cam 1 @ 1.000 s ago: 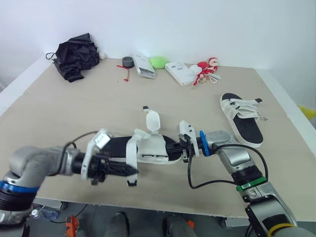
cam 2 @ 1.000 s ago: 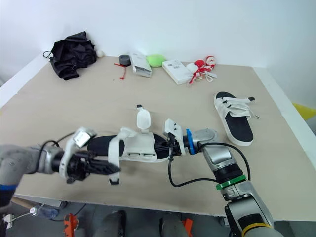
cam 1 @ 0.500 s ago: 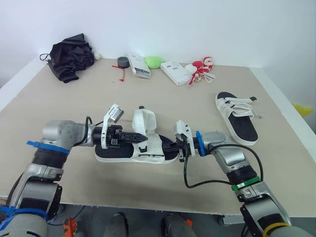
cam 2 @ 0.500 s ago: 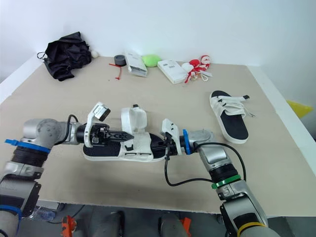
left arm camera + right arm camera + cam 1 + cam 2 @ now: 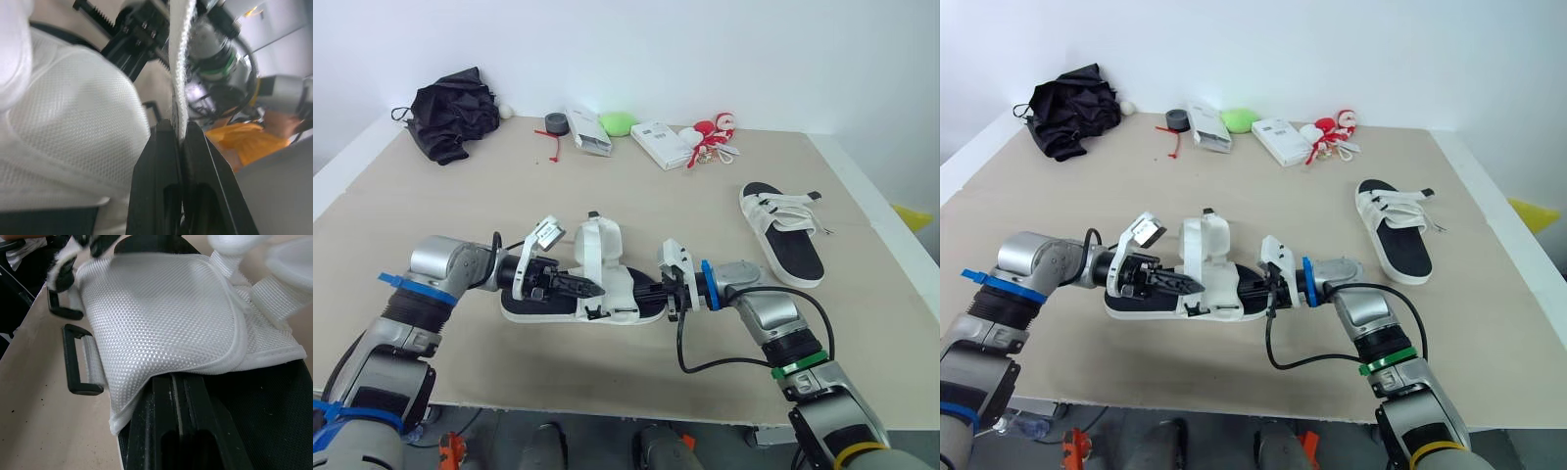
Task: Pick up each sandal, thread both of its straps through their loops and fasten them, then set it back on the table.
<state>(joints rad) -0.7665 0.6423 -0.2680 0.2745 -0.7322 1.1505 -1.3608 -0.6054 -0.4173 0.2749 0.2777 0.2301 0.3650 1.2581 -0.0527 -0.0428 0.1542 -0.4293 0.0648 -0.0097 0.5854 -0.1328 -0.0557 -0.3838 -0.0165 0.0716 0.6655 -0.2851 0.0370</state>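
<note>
A sandal (image 5: 619,291) with a black sole and white mesh upper lies on the table (image 5: 460,225) in the middle, near the front. My left gripper (image 5: 590,290) reaches over it from the left and is shut on a white strap (image 5: 178,73) that runs up from between its fingers. One wide strap flap (image 5: 597,240) stands upright. My right gripper (image 5: 654,293) is shut on the sandal's right end, with its fingers (image 5: 166,431) lying on the insole under the mesh edge (image 5: 161,318). Black loops (image 5: 78,362) hang off the upper's side. A second sandal (image 5: 783,230) with its straps across lies at the right.
Along the back edge sit a black bundle of cloth (image 5: 455,113), a tape roll (image 5: 555,122), a white box (image 5: 587,132), a green object (image 5: 615,122), a booklet (image 5: 666,144) and a red-and-white toy (image 5: 715,132). The table's front edge runs under my arms.
The head camera has shifted. My left gripper has moved level over the sandal, still holding the strap. The right gripper keeps its hold.
</note>
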